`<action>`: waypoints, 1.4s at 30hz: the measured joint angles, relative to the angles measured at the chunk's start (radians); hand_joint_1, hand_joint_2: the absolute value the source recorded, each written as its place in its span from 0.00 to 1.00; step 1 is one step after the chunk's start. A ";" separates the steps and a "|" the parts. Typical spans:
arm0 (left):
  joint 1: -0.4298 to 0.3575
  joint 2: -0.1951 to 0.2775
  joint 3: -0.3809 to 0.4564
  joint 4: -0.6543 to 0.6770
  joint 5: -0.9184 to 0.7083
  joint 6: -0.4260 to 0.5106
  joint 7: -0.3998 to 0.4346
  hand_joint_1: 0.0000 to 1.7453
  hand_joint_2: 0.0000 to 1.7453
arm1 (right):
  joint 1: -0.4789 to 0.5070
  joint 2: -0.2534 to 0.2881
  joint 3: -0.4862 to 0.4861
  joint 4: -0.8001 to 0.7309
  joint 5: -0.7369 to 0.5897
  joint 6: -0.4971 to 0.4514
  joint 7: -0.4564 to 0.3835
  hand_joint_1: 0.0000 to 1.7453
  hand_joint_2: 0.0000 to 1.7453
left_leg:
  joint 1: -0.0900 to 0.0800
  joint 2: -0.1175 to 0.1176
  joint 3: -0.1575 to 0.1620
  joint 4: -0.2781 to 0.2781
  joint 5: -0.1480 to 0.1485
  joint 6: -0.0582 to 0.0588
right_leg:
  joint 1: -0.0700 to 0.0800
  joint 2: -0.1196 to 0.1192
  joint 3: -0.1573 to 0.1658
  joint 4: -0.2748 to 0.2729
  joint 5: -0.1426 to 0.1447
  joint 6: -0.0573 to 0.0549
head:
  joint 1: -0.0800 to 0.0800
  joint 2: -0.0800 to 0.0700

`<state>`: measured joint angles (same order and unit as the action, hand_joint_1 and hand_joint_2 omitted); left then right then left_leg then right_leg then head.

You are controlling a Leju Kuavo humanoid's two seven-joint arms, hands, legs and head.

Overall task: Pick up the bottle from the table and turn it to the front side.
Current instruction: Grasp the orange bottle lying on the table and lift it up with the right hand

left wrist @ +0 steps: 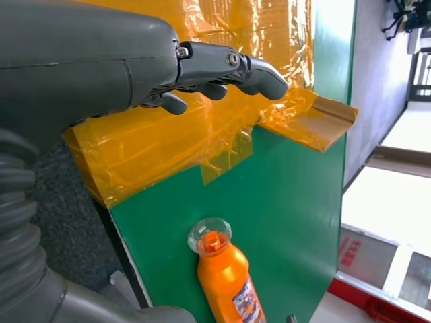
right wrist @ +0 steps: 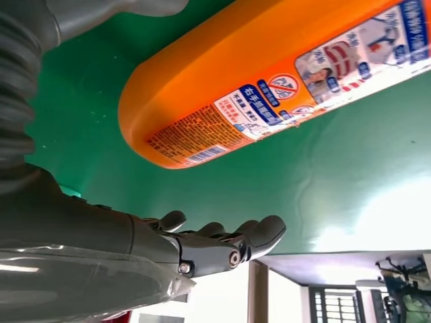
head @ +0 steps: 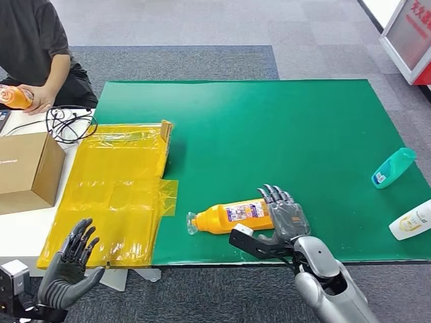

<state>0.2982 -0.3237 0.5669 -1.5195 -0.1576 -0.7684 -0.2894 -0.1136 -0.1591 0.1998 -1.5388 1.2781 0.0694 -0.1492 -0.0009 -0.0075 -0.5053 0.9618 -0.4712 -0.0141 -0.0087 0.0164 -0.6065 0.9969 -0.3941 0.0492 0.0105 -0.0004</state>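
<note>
Partly, the spread, empty right robot hand hides the lying bottle's base

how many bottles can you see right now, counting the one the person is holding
4. An orange bottle lies on the green mat by the right hand; a teal bottle and a white bottle lie at the mat's right edge; a person's hand holds another orange bottle.

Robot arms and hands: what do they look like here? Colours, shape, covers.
The right arm is smooth, rounded silver shells. The right hand has a grey back, darker segmented fingers and a black camera bracket jutting out sideways. The left hand is dark grey with near-black fingers. In the wrist views, each hand sits behind a grey ribbed cover, with small screws at the finger hinges. No markings legible.
</note>
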 joint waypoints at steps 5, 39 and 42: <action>-0.014 0.022 -0.007 0.024 0.000 0.021 -0.021 0.00 1.00 | -0.083 -0.037 0.065 0.101 -0.036 0.061 -0.007 0.00 1.00 | 0.000 0.000 0.000 0.000 0.000 0.000 | 0.000 0.000 0.000 0.000 0.000 0.000 | 0.000 0.000; -0.030 0.129 -0.086 0.143 0.060 0.082 -0.065 0.00 1.00 | -0.391 -0.106 0.337 0.456 -0.321 0.061 -0.032 1.00 1.00 | 0.000 0.000 0.002 0.000 0.002 -0.001 | 0.000 0.000 0.001 0.000 0.002 -0.001 | 0.000 0.000; -0.025 0.123 -0.084 0.139 0.056 0.076 -0.053 0.00 1.00 | -0.324 -0.109 0.307 0.364 -0.359 0.038 -0.013 1.00 1.00 | 0.000 0.000 0.001 0.000 0.002 -0.001 | 0.000 0.000 0.000 0.000 0.002 -0.001 | 0.000 0.000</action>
<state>0.2736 -0.2009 0.4824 -1.3802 -0.1017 -0.6929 -0.3420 -0.4376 -0.2682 0.5072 -1.1751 0.9187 0.1071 -0.1622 -0.0009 -0.0077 -0.5043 0.9619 -0.4694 -0.0149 -0.0087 0.0165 -0.6061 0.9970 -0.3922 0.0485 0.0103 -0.0004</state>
